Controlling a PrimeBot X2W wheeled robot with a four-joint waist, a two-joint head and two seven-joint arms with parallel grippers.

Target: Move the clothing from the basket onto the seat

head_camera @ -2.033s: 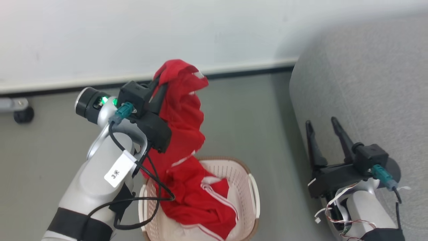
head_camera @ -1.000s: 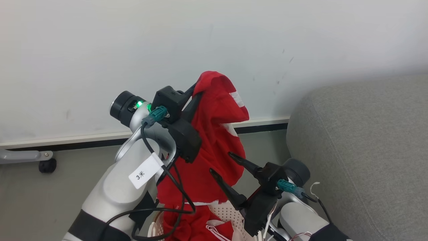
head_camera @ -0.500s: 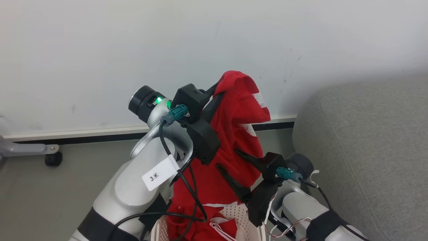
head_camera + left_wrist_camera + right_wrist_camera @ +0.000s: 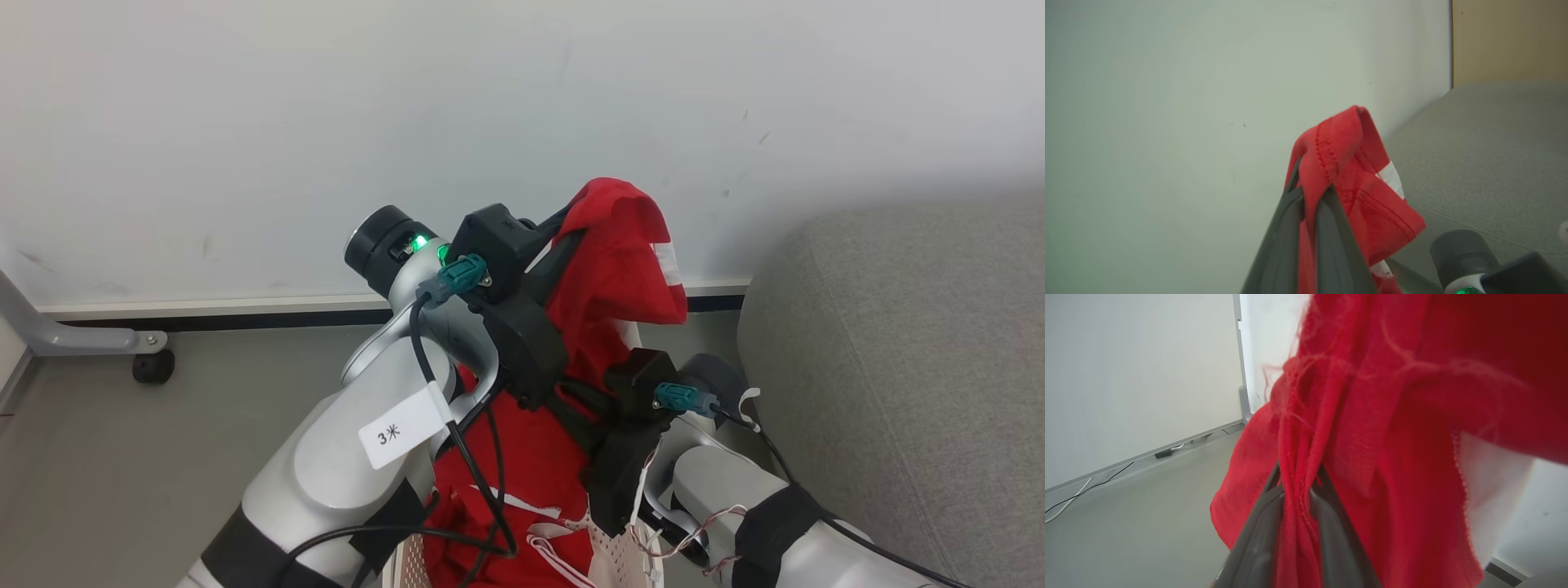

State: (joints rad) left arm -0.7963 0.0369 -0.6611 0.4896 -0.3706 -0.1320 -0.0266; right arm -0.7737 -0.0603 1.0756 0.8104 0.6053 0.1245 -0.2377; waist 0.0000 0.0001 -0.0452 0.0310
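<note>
Holding a red garment point(image 4: 620, 269) up over the basket point(image 4: 608, 549): left hand point(image 4: 565, 222) clenched on its top edge, right hand point(image 4: 1298, 479) pinching lower folds. Nothing on the seat point(image 4: 898, 367) yet; red fabric reaches into basket, transfer barely begun.

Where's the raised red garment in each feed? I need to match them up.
Head view: bright red soft fabric garment at centre, hanging left of the light grey woven seat.
Left wrist view: centre, pinched in the left pincer; seat at right.
Right wrist view: centre and right, pinched in the right pincer.
Shared landmark: the pale wall behind it.
</note>
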